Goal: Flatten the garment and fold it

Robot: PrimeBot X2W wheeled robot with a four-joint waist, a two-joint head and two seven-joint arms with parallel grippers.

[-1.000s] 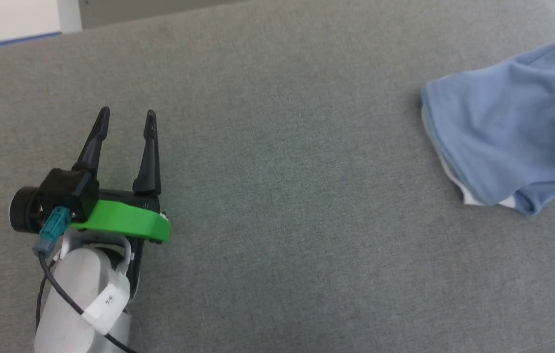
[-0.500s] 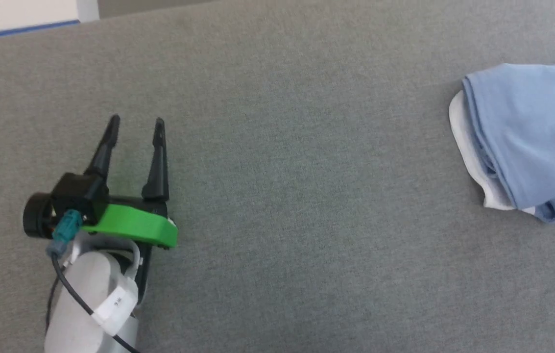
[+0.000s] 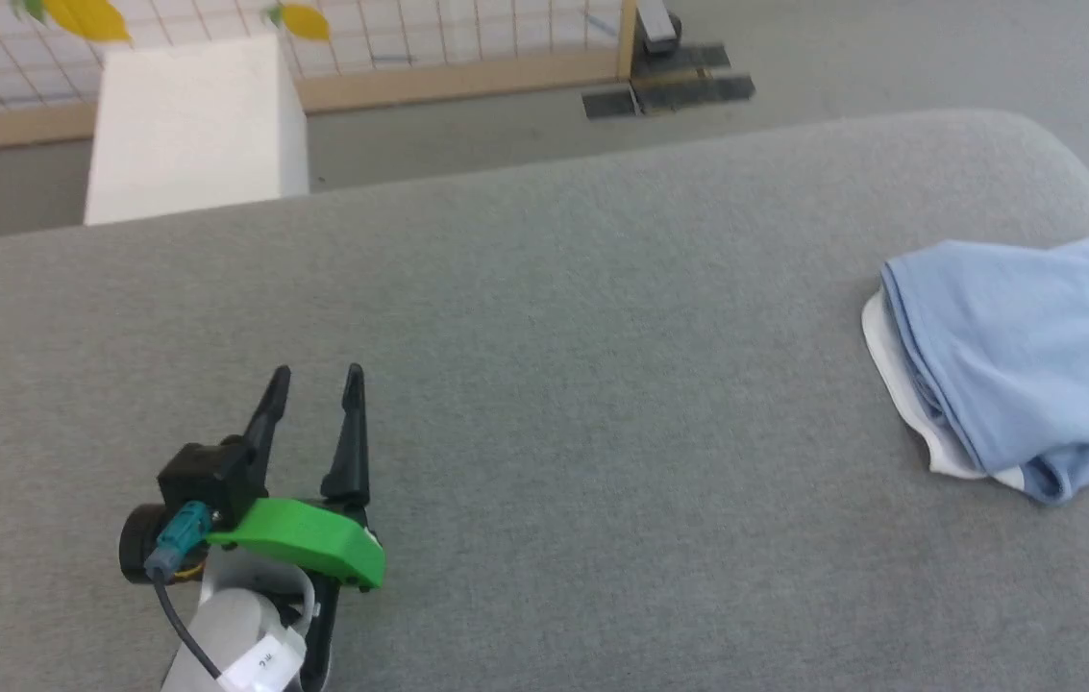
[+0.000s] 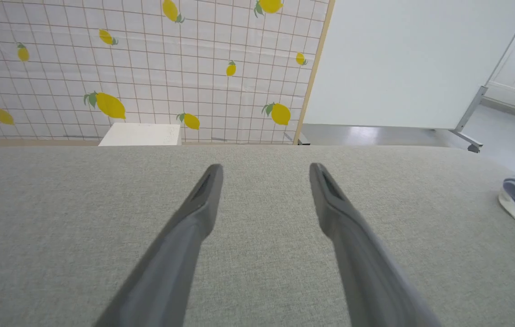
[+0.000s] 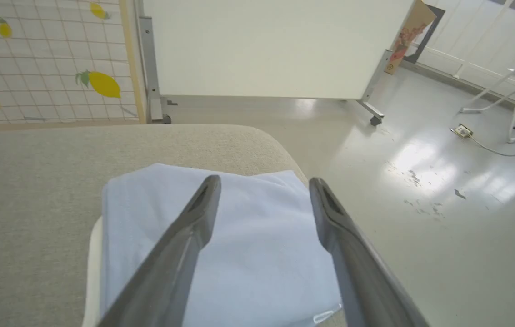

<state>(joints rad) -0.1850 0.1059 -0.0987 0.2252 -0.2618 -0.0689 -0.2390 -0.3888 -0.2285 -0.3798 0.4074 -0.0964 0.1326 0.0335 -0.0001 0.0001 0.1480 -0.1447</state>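
**Two tools, both spread wide: the left gripper and the right gripper; one folded shirt on the right**

There are two grippers, each with two long dark fingers, and nothing sits between either pair. The left gripper hangs over bare cloth on the near left, fingers pointing to the far side. The right gripper is above the shirt, its fingers well apart. Whether they touch the fabric I cannot tell.

From largest to smallest:
- One grey cloth-covered table takes up most of the head view.
- One pale shiny floor lies beyond the table's rounded right end.
- One white board on a wheeled frame stands at the far right.
- One checked screen printed with yellow lemons stands at the far left.
- One white box stands just past the table's far edge, on the left.
- One light blue shirt lies in a compact folded stack at the right end of the table. A white rim shows along its left and near sides.

The head camera has tipped up since a second ago, so the screen is newly in sight. A second ago the shirt hung in loose, blurred folds running off the right edge. Now it lies settled and flat. One dark finger of the right gripper has come in at the right border. The left gripper's spread is unchanged.
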